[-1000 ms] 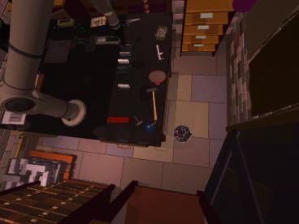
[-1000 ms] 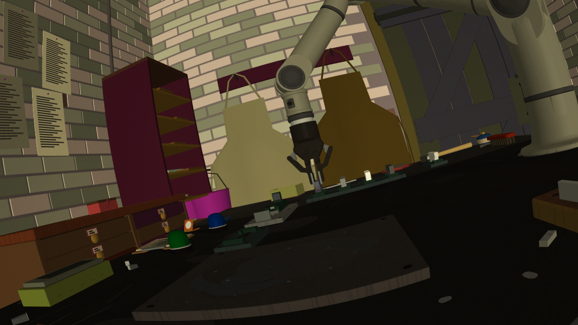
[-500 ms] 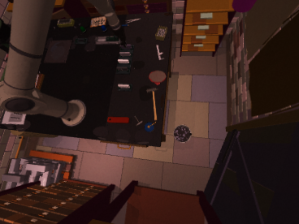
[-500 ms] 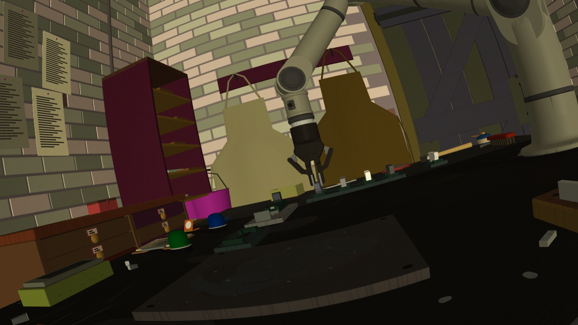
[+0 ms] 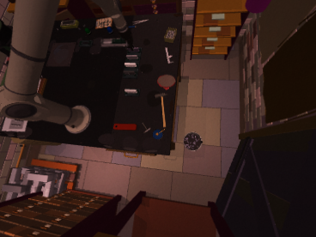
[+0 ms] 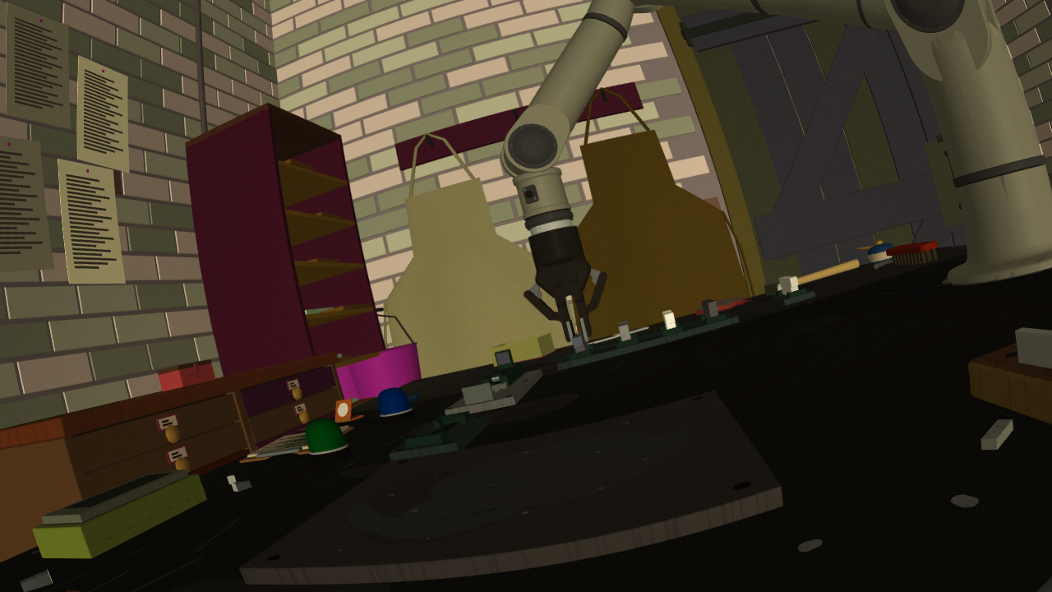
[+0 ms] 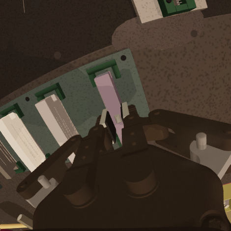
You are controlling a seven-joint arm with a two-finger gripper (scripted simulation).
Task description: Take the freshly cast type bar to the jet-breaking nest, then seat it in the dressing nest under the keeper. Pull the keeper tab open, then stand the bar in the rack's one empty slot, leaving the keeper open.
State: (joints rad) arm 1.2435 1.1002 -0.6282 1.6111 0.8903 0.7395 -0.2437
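Note:
The pinkish type bar (image 7: 109,98) is partly hidden by my fingers. It stands in the end slot of the green rack (image 7: 73,98), its foot inside a green bracket. My gripper (image 7: 115,118) is closed on the bar, with a finger pad on each side of it. Two pale bars (image 7: 55,115) stand in the neighbouring slots. From the second side camera the gripper (image 6: 575,328) points straight down at the rack's near end (image 6: 579,344). The rack (image 5: 131,68) is small and dim in the side camera. A grey nest block (image 7: 169,7) with a green insert lies beyond the rack.
A green box (image 6: 118,515) lies at the bench's near left corner. A large dark slab (image 6: 530,486) covers the middle of the bench. A hammer (image 5: 162,112) and a red brush (image 5: 124,127) lie toward the far end. My arm's base (image 6: 993,184) rises on the right.

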